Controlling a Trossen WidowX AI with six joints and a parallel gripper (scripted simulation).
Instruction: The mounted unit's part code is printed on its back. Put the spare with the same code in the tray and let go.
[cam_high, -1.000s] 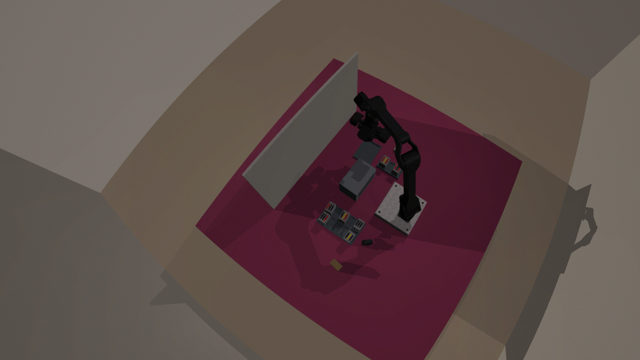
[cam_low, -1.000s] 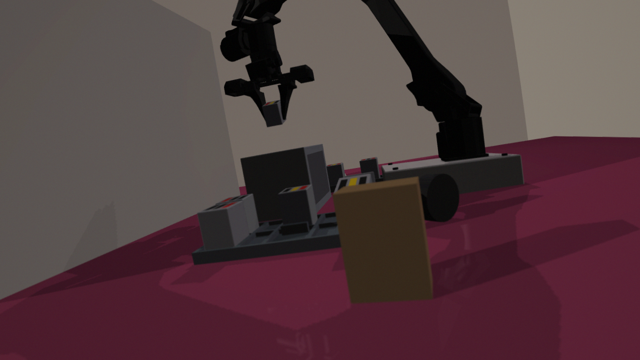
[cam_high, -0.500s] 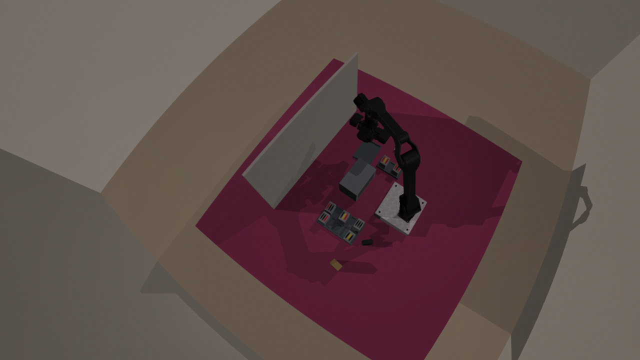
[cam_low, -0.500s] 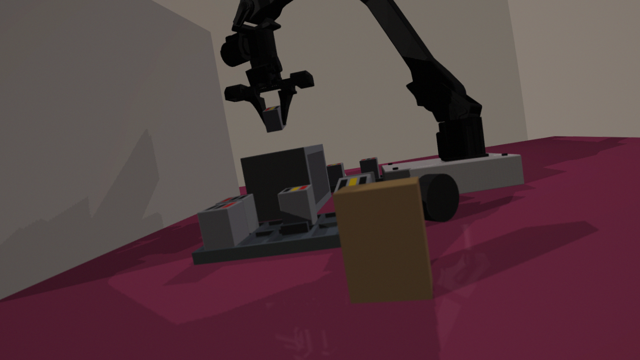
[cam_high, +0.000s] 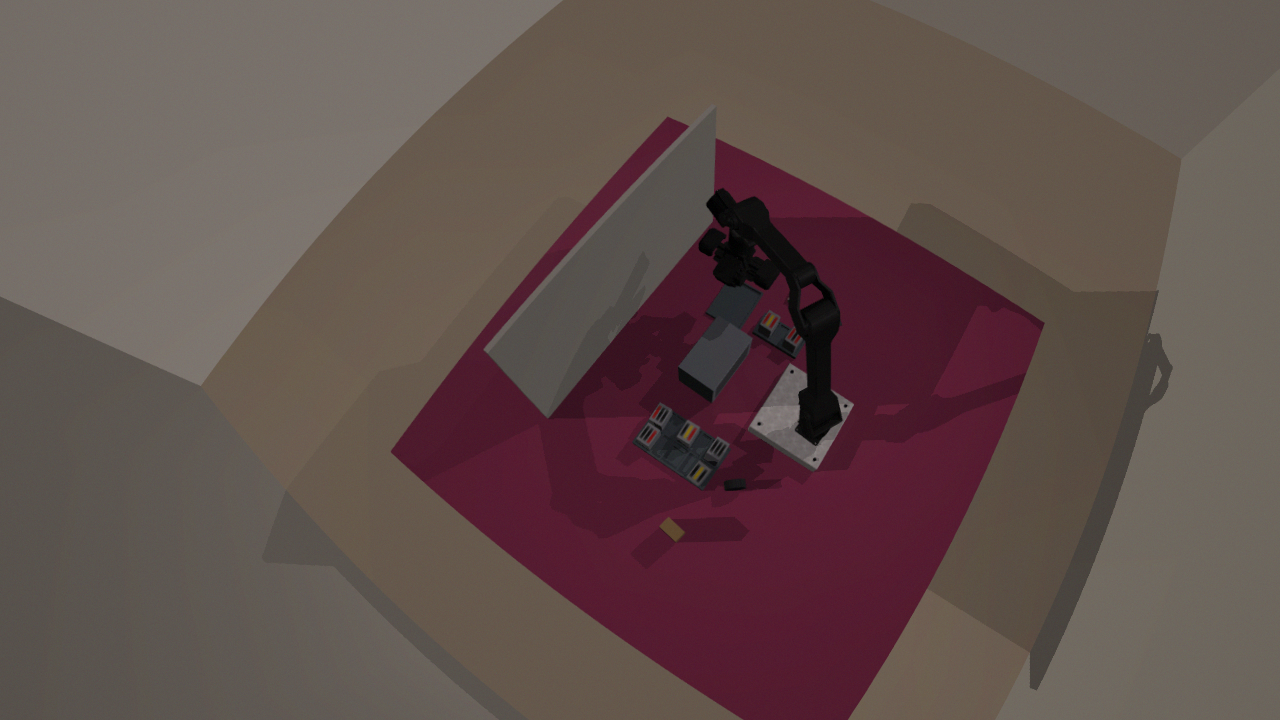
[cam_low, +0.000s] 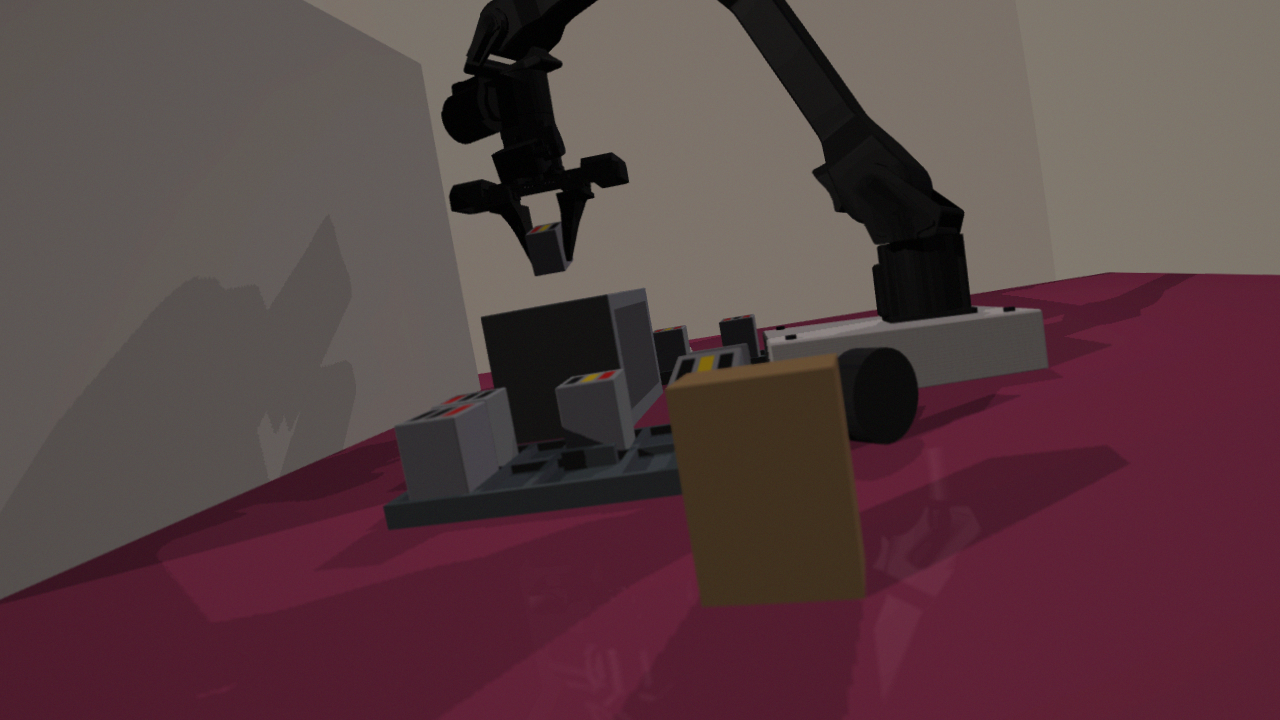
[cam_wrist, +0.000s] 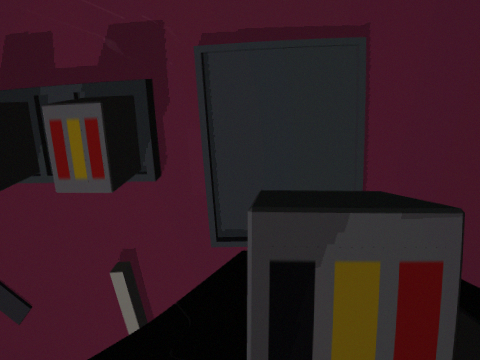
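Top: gripper (cam_high: 735, 266) above tray (cam_high: 733, 302), beside wall panel (cam_high: 608, 268).
Exterior: clenched on spare (cam_low: 546, 247), held high beyond mounted unit (cam_low: 563, 358); open air beneath.
Wrist: black, yellow, red stripes on spare (cam_wrist: 354, 314); tray (cam_wrist: 287, 140) below, rim partly hidden by spare.
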